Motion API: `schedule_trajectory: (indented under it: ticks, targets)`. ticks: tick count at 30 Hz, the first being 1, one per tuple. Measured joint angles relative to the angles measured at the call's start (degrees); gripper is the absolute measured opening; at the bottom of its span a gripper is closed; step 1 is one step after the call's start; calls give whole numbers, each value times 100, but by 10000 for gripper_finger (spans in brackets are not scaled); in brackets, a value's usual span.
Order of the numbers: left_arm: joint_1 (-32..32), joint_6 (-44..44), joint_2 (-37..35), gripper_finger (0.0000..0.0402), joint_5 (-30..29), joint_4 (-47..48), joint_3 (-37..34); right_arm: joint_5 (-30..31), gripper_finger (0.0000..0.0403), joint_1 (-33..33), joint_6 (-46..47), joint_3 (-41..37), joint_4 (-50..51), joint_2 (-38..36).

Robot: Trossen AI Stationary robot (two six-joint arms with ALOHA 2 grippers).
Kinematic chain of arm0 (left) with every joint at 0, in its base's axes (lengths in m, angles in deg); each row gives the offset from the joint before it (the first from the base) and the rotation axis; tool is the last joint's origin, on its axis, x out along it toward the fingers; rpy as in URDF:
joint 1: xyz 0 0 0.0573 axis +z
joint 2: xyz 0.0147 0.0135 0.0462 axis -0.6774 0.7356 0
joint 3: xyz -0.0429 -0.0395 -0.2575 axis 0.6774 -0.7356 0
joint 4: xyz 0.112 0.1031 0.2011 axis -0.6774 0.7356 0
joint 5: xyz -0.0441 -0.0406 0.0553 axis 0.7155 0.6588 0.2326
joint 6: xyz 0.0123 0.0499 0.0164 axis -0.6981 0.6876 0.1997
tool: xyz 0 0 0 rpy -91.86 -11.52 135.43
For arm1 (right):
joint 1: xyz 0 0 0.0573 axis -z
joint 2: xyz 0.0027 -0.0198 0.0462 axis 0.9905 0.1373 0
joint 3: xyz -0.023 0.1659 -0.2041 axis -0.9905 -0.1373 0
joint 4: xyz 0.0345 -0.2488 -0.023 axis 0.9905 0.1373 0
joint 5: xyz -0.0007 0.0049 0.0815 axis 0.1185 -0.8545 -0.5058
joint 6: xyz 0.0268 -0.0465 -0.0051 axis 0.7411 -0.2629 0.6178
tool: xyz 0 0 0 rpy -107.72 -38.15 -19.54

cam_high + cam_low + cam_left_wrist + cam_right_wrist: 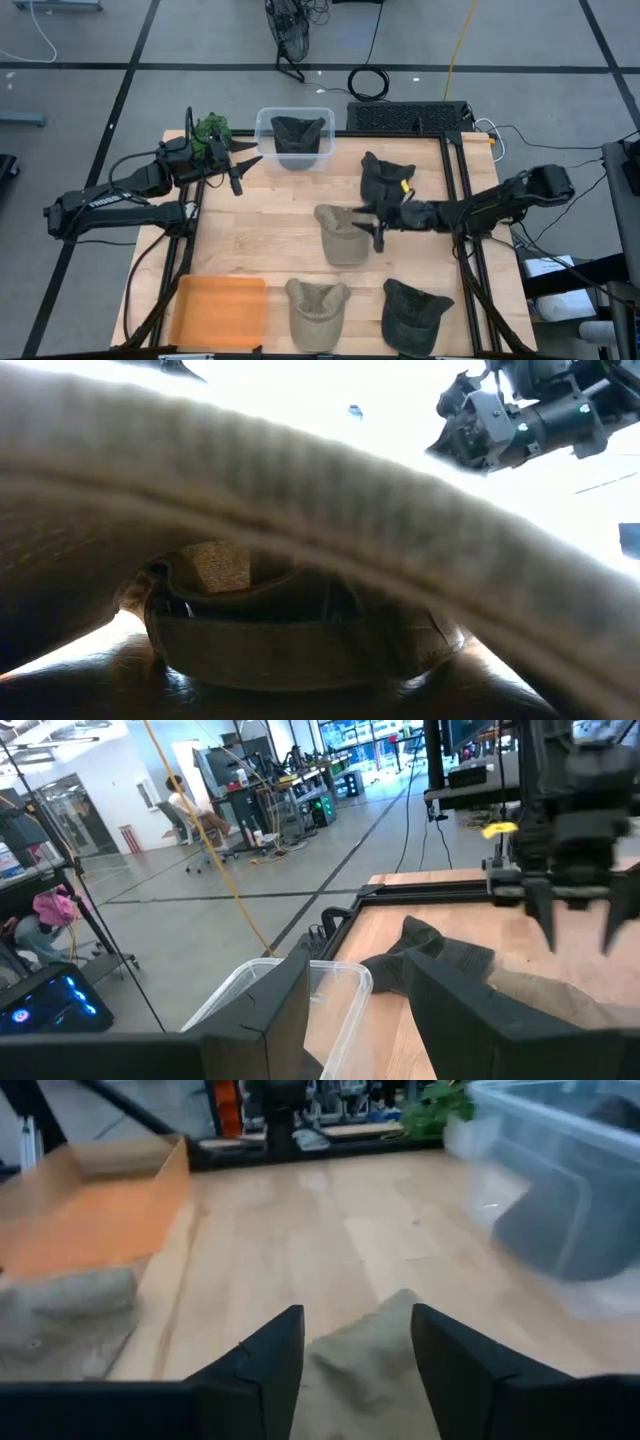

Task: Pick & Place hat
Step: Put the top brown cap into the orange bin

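Several caps lie on the wooden table. My right gripper (378, 228) hangs open over the middle tan cap (340, 238). In the right wrist view its fingers stand on either side of the cap's crown (362, 1352), and the left wrist view shows the tips just above the cloth, apart from it. My left gripper (245, 172) waits open beside the clear bin (262, 130), which holds a dark cap (298, 130). A dark cap (385, 178) lies farther back. A tan cap (317, 310) and a dark cap (415, 312) rest at the near edge.
An orange tray (220, 310) sits at the near left corner. A green plant (212, 128) stands at the far left, by the bin. In the low view the near tan cap's brim (300, 470) blocks most of the picture. Bare wood lies between tray and bin.
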Motion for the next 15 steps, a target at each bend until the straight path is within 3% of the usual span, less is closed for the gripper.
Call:
schedule_trajectory:
  ticks: [4,9,15]
  targets:
    - [0,-4,-1,175,0,10,0,-3,163,-251,83,492,337,770]
    - [-1,1,0,175,0,144,0,-25,169,-275,330,1215,1672,1472]
    - [0,42,1,175,0,177,0,-27,173,-156,450,1424,1831,1587]
